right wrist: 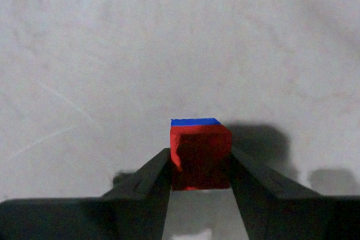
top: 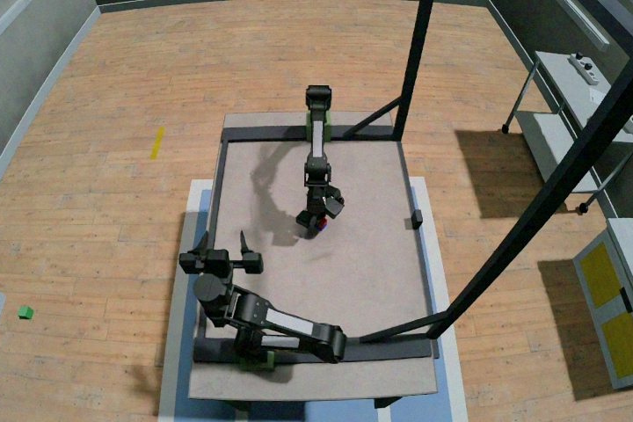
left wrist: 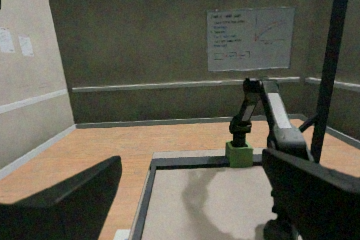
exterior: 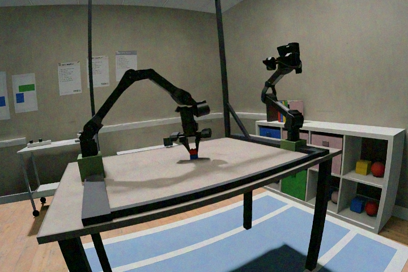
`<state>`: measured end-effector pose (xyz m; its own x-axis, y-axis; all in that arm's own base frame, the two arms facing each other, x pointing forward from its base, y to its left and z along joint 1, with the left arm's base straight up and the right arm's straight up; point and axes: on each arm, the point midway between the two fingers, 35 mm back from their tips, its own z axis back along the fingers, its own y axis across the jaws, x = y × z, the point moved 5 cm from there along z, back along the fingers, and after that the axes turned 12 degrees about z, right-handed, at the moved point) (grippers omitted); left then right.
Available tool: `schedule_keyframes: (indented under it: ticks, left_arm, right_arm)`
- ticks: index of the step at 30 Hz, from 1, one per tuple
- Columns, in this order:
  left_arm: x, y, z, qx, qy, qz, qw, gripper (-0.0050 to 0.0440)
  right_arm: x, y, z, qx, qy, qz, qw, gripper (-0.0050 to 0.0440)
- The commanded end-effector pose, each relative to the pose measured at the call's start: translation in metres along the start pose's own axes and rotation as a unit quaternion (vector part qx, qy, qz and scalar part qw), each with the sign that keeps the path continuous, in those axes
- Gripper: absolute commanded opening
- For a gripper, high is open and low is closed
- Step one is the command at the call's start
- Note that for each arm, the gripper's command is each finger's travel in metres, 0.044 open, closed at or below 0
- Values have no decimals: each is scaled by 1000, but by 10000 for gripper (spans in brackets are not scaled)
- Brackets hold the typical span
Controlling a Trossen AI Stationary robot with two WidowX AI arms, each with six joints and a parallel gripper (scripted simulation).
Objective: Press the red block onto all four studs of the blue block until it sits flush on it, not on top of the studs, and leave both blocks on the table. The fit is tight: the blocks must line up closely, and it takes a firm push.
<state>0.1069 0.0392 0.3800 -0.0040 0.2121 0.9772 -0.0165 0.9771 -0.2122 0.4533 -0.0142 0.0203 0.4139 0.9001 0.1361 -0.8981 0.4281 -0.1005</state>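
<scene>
The red block [top: 323, 221] [exterior: 193, 151] [right wrist: 201, 160] is directly above the blue block [exterior: 194, 156] [right wrist: 194, 122], with no gap visible at this size. The blue block stands on the table. In the right wrist view a thin strip of blue shows beyond the red block's far edge. The studs are hidden, and I cannot tell whether the red block sits flush or on the studs. My right gripper [exterior: 193, 149] [right wrist: 199, 154] points down and is shut on the red block. My left gripper [top: 223, 233] [left wrist: 191, 159] is wide open and empty, raised over the table's left edge in the top view.
The table [top: 367, 278] [exterior: 140, 186] has a dark raised frame [top: 410, 178] around it. A dark upright post [top: 411, 74] [exterior: 222, 70] rises at a corner. A small black box [top: 416, 219] sits on the right edge in the top view.
</scene>
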Motion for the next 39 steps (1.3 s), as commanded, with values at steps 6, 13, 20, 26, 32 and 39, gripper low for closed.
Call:
schedule_keyframes:
  ticks: [6, 13, 20, 26, 32, 39]
  left_arm:
    - [1, 2, 0, -1, 0, -2, 1000, 400]
    - [1, 2, 0, -1, 0, -2, 1000, 400]
    - [1, 2, 0, -1, 0, -2, 1000, 400]
    - [1, 2, 0, -1, 0, -2, 1000, 400]
    - [1, 2, 0, -1, 0, -2, 1000, 400]
    - [1, 2, 0, -1, 0, -2, 1000, 400]
  right_arm:
    - [2, -2, -3, -3, -5, 1, 1000, -50]
    - [1, 0, -3, 1, -4, 1, 1000, -50]
    - [0, 2, -3, 4, -3, 1, 1000, -50]
    - [-1, 4, -3, 7, -1, 1, 1000, -50]
    - [-1, 5, -2, 9, 1, 0, 1000, -50]
    - [-1, 6, -3, 12, 5, 0, 1000, -50]
